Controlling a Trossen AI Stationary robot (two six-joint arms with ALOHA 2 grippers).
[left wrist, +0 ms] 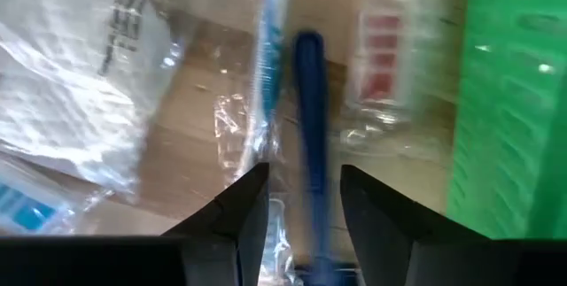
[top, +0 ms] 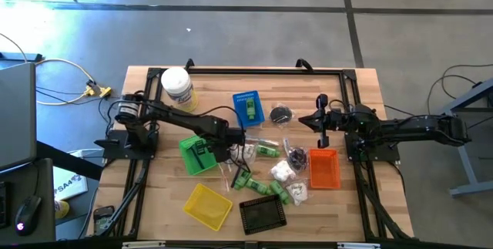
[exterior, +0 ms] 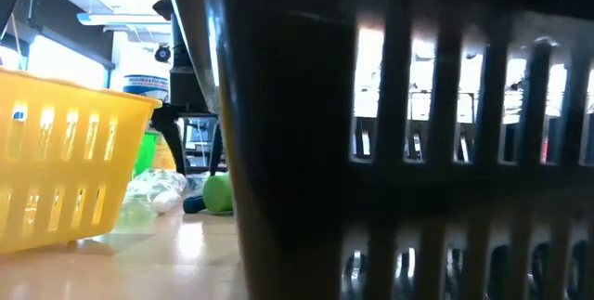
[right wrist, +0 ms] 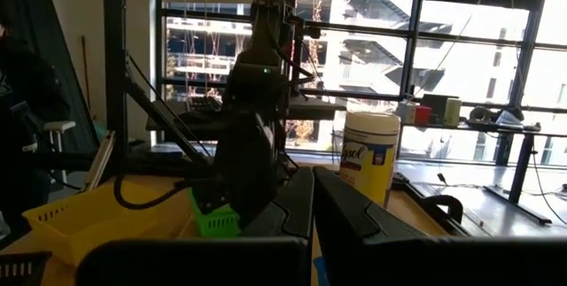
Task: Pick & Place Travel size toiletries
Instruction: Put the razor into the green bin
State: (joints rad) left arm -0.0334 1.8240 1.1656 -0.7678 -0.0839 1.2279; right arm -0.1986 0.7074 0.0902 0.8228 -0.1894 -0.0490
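Near the middle of the wooden table [top: 154, 180], the left gripper [top: 231, 150] is reaching down just beside the green mesh basket [top: 196, 155]. Its two dark fingers [left wrist: 244, 215] are standing partly apart on either side of a thin blue stick [left wrist: 309, 144]; whether the pads are actually pressing on the stick cannot be told. A white soft packet [left wrist: 71, 82] is lying close by, and the green basket wall is filling one edge of the left wrist view.

The remaining travel size toiletries [top: 273, 176] are lying scattered between the two arms: bright green little bottles [top: 268, 150], white packets and small dark pieces, spread among the blue mesh basket [top: 247, 107], the orange mesh basket [top: 324, 169], the yellow mesh basket [top: 206, 206] and the black mesh basket [top: 263, 213].

The right gripper [top: 323, 129] is hanging above the table near the orange basket, its fingers clenched together and carrying nothing. A big white jar with a yellow label [top: 176, 85] is standing at the table's far left corner.
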